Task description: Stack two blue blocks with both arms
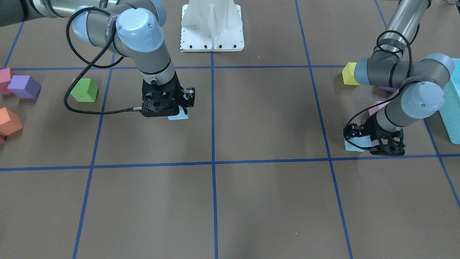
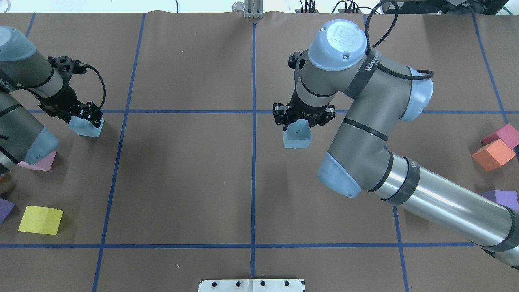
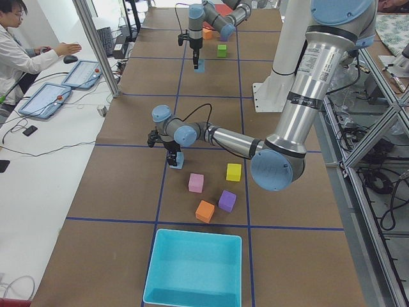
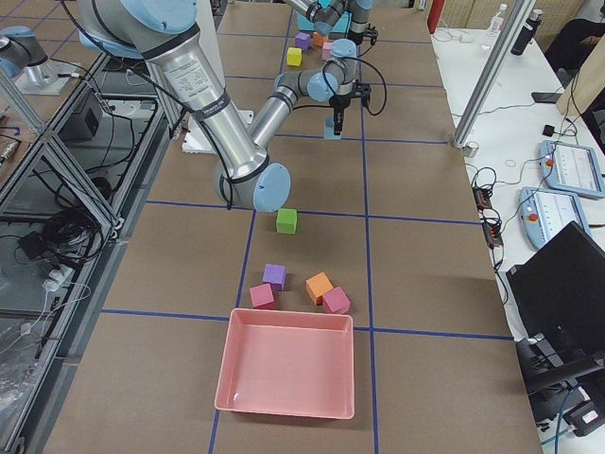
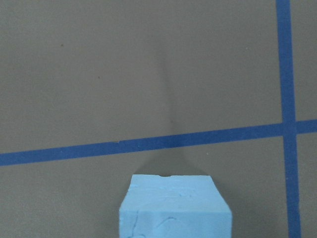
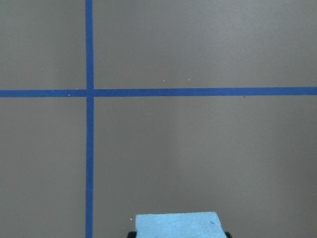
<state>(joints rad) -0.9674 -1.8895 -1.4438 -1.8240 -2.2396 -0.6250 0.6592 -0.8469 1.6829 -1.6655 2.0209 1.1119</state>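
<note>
Two pale blue blocks show. My left gripper (image 2: pixel 83 117) is open around one blue block (image 2: pixel 86 126), low at the table on the left; it also shows in the front view (image 1: pixel 357 144) and the left wrist view (image 5: pixel 174 208). My right gripper (image 2: pixel 302 121) is shut on the other blue block (image 2: pixel 298 138), right of the centre line; it also shows in the front view (image 1: pixel 178 116) and the right wrist view (image 6: pixel 177 225). The two blocks are far apart. Only the right one is lifted.
A pink cube (image 2: pixel 38 162), a yellow cube (image 2: pixel 40 220) and a turquoise bin (image 1: pixel 453 104) lie by my left arm. Green (image 1: pixel 84 90), purple (image 1: pixel 24 86) and orange (image 1: pixel 9 121) cubes lie by my right arm. The white pedestal (image 1: pixel 212 25) stands at the robot's edge.
</note>
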